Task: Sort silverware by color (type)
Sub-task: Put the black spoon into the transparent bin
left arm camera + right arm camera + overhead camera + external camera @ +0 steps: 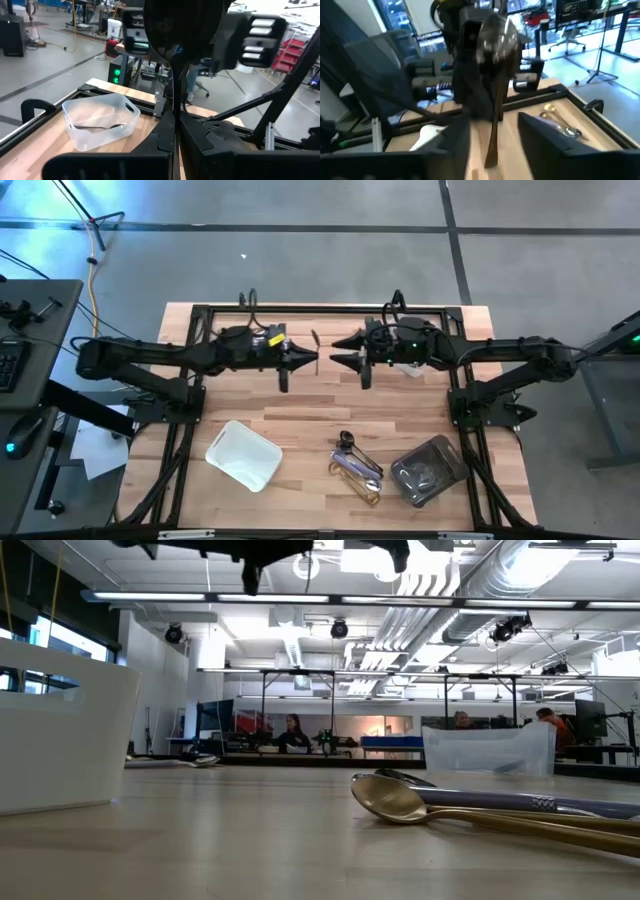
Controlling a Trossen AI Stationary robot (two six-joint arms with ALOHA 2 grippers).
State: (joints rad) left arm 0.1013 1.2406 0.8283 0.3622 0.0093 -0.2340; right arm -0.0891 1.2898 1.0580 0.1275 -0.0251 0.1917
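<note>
- You saw the left gripper (308, 360) pinching a dark spoon (496, 60), held above the table (300, 420) with its long axis upright and bowl up.
- The right gripper (338, 360) faced it with fingers spread, the spoon just in front of them, untouched.
- The other silverware (358, 468) lay between the white tray (243, 454) and the clear tray (430, 470).

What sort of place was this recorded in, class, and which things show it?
Probably a robotics lab or workshop: exposed silver ceiling ducts, long workbenches with monitors where people sit, and two dark robot arms framing a pale wooden table.
</note>
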